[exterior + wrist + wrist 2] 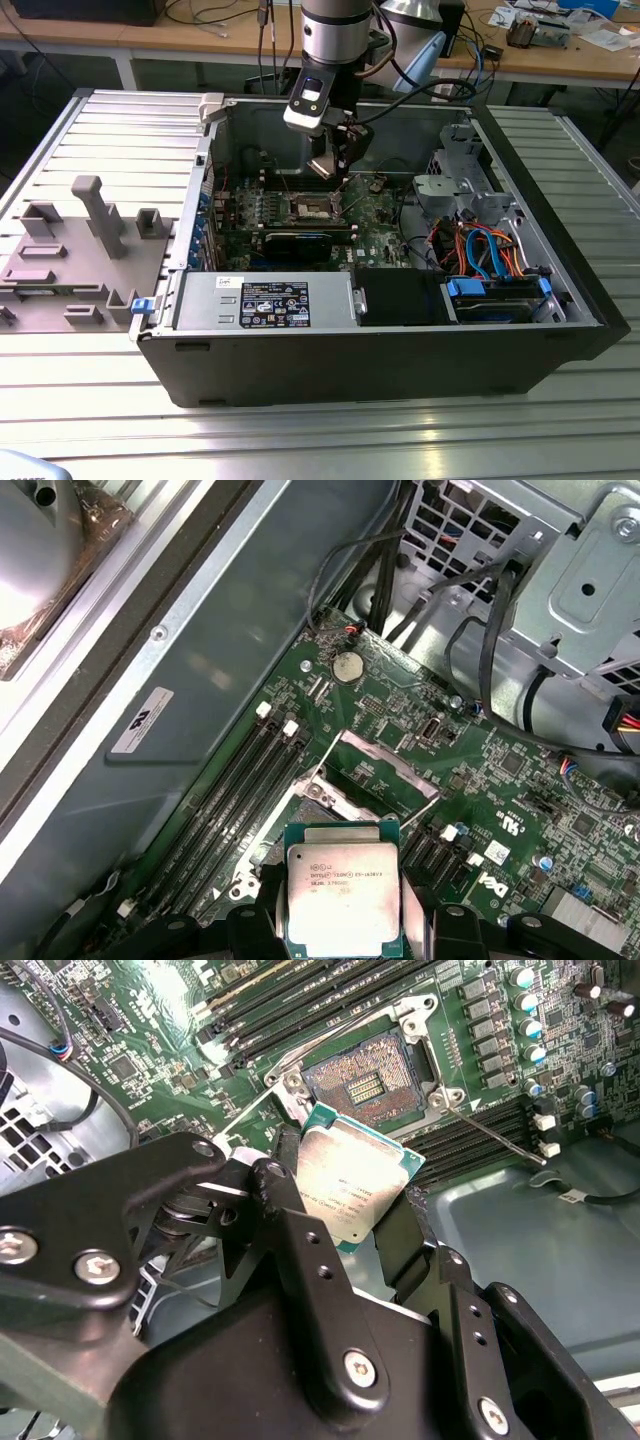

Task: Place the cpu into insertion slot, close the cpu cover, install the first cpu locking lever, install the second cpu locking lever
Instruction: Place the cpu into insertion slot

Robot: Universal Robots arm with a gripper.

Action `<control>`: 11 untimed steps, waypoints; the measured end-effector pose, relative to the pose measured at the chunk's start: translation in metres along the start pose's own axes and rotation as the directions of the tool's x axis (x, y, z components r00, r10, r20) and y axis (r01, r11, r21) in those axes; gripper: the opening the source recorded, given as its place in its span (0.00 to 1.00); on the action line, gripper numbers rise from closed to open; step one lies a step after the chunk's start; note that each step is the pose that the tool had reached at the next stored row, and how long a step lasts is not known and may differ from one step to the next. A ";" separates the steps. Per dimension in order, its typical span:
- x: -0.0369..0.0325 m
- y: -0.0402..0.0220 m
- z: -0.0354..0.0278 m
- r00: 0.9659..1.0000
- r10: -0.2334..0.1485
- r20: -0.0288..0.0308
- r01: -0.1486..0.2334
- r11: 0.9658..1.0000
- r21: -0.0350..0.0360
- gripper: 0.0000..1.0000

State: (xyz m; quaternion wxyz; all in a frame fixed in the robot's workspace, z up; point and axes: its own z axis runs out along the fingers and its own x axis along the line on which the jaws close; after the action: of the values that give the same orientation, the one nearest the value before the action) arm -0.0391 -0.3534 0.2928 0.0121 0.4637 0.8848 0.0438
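Note:
My gripper is shut on the cpu, a flat square chip with a silver-grey top, its black fingers clamped on two opposite edges. In the first wrist view the cpu hangs in the gripper above the green board, beside the raised silvery cpu cover. The insertion slot lies open, its contact field bare, a short way beyond the chip. A thin locking lever sticks out unlatched beside it. In the exterior view the gripper hovers inside the case over the insertion slot.
Long black memory slots run beside the socket. A black card, a power supply and a drive bay with coloured cables fill the case's near side. A grey fixture lies outside on the exterior view's left.

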 end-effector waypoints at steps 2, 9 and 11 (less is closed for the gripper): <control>0.0000 0.0000 0.0000 1.000 0.002 0.000 -0.002 1.000 0.000 0.55; 0.0000 0.0000 0.0000 1.000 0.011 0.001 -0.011 1.000 0.000 0.55; 0.0000 0.0000 0.0000 1.000 0.014 0.001 -0.014 1.000 0.000 0.55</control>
State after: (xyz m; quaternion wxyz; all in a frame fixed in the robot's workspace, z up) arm -0.0391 -0.3534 0.2927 0.0123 0.4698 0.8816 0.0437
